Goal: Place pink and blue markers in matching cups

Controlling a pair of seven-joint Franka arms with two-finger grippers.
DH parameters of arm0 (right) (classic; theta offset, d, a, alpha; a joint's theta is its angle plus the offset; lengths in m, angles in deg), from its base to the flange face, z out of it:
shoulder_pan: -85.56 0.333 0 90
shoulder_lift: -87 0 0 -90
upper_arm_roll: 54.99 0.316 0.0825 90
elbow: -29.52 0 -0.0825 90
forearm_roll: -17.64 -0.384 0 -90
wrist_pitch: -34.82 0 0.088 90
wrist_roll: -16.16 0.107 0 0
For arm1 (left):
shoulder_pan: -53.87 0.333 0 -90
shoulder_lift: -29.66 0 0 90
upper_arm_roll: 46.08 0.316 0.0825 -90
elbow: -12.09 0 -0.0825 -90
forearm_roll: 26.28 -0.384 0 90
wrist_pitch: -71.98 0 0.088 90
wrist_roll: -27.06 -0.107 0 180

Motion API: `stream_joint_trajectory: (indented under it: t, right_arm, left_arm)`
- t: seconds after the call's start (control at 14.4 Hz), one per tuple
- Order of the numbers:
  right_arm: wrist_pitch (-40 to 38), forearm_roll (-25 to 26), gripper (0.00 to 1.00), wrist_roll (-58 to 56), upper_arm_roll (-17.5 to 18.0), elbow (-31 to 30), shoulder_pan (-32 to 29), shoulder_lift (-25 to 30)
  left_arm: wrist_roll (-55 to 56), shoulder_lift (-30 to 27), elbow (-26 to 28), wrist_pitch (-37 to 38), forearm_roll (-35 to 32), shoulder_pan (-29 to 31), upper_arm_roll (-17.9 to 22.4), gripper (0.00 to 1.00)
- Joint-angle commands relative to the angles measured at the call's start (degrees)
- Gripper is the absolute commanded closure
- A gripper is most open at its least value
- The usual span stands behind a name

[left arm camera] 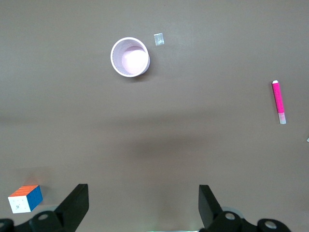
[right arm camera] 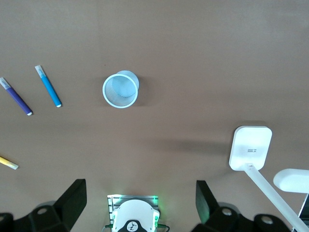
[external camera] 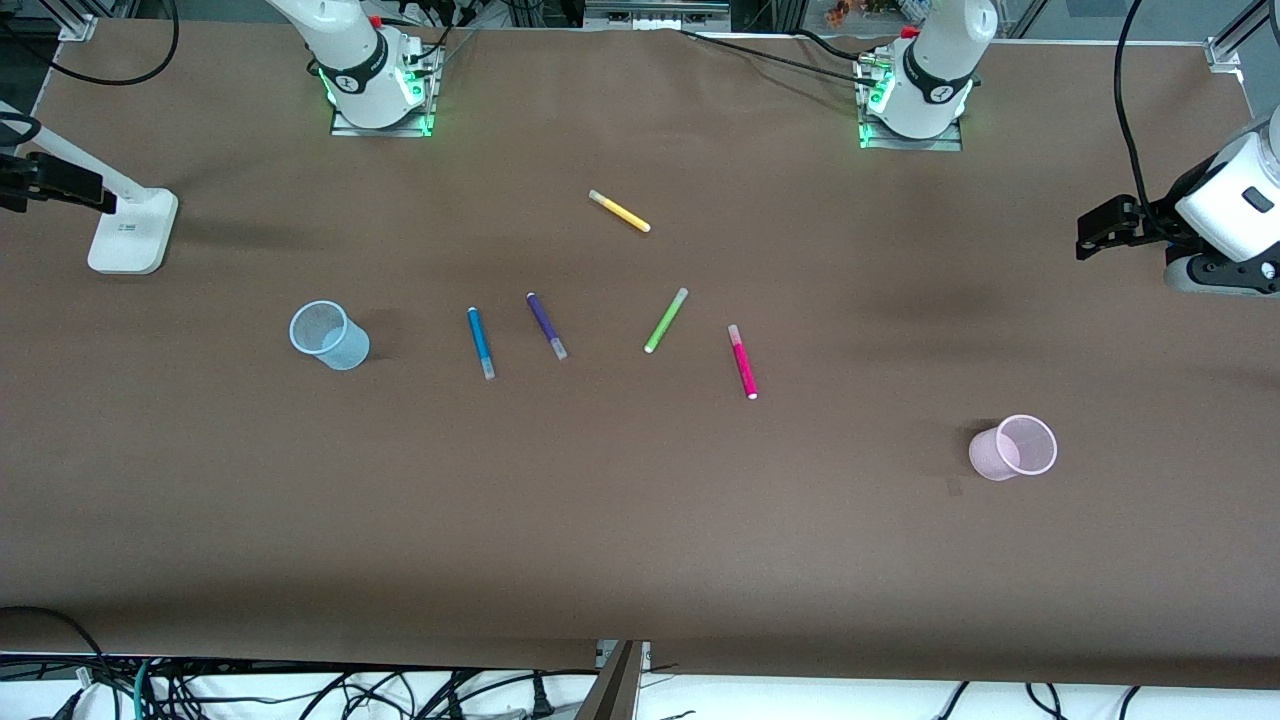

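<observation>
Nearest the front camera stood the pink cup [external camera: 1013,447], upright and empty, toward the left arm's end of the table [external camera: 640,560]. The pink marker [external camera: 743,361] lay flat farther from the camera, between that cup and the table's middle, its long axis running roughly toward the camera, pale cap pointing away. At about the same depth lay the blue marker [external camera: 481,342], also flat, cap end toward the camera, with the blue cup [external camera: 329,336] just beside it toward the right arm's end.

I judged the left arm the nearer one for the pink marker, the right arm for the blue.

The left gripper [left arm camera: 144,205] hung high over bare table near the pink cup, jaws wide apart, empty. The right gripper [right arm camera: 141,203] hung over the table near the blue cup, equally spread, empty.

Count: two cups, five markers, including purple [external camera: 546,325], green [external camera: 666,320] and yellow [external camera: 619,211].
</observation>
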Motion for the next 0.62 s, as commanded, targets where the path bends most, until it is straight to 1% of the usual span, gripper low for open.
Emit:
stream_joint_trajectory:
  t: [0.0,0.14,0.35,0.55]
  right_arm:
    - [-0.22,-0.76,0.00,0.33,0.33,1.03,1.10,-2.64]
    - [0.04,-1.82,0.00,0.15,0.33,0.77,3.29,-3.95]
    - [0.92,-1.91,0.00,0.32,0.33,0.85,7.24,-6.59]
    - [2.85,-2.00,0.00,0.50,0.33,0.59,10.50,-7.82]
  left_arm:
    - [-1.24,0.31,-1.21,1.19,-0.50,0.25,-0.26,0.00]
    - [-1.24,0.31,-1.21,1.19,-0.50,0.25,-0.26,0.00]
    - [-1.24,0.39,-1.21,1.19,-0.50,0.25,-0.26,0.00]
    - [-1.24,0.39,-1.21,1.19,-0.41,0.25,-0.26,0.00]
